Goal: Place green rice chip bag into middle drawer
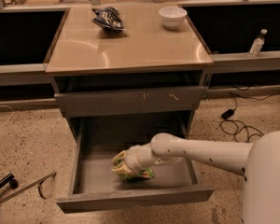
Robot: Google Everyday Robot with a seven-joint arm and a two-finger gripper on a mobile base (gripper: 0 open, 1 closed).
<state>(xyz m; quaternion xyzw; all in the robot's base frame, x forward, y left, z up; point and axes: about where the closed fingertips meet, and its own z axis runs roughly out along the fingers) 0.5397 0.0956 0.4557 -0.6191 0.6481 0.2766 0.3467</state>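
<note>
The middle drawer (135, 198) is pulled wide open below the cabinet top. My white arm reaches in from the right, and the gripper (122, 164) is down inside the drawer, at its front middle. The green rice chip bag (139, 173) lies on the drawer floor right at the gripper, partly hidden by the wrist; green and yellowish print shows beneath and beside it.
A dark blue and white snack bag (108, 18) and a white bowl (172, 17) sit on the tan cabinet top. A scratched grey drawer front (130, 100) is closed above the open drawer. A water bottle (257, 43) stands on the right ledge. Cables (238, 125) lie on the floor at right, a black tool (4, 183) at left.
</note>
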